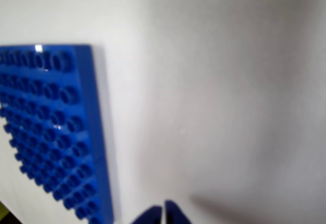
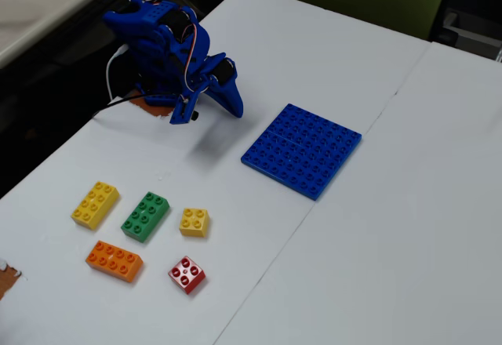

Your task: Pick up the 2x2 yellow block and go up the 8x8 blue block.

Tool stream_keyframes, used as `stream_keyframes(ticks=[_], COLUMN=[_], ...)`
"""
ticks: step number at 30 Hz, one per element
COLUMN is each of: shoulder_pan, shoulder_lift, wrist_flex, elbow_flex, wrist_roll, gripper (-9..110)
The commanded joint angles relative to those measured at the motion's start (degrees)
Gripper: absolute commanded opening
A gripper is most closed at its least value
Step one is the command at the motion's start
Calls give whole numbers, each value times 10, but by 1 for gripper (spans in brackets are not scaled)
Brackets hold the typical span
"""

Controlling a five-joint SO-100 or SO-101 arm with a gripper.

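The wrist view is blurring throughout: the 8x8 blue block [image 1: 56, 132] is running off the left and bottom edges, and the gripper [image 1: 163, 215] is showing only 2 dark blue tips at the bottom edge, their gap unclear.

Open table [image 2: 235, 172] separates the 2x2 yellow block [image 2: 194, 222] from the 8x8 blue block [image 2: 302, 150]; green brick [image 2: 145, 216] crowds its left.
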Motion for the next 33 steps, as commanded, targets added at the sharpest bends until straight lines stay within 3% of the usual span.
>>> stream_keyframes(ticks=[1,5,7,9,13,16,24,30,31,33], shoulder_pan=[4,5,5,5,5,5,4,4,5,11], shoulder_lift=[25,25,25,25,25,25,25,25,25,25], wrist_flex=[-11,-11,-11,-11,-11,-11,-11,-55,-72,-116], elbow_flex=[-2,-2,-2,-2,-2,-2,-2,11,15,15], wrist_roll=[1,1,2,2,2,1,-7,-69,-98,-206], gripper=[0,1,9,22,70,81,82,82,80,64])
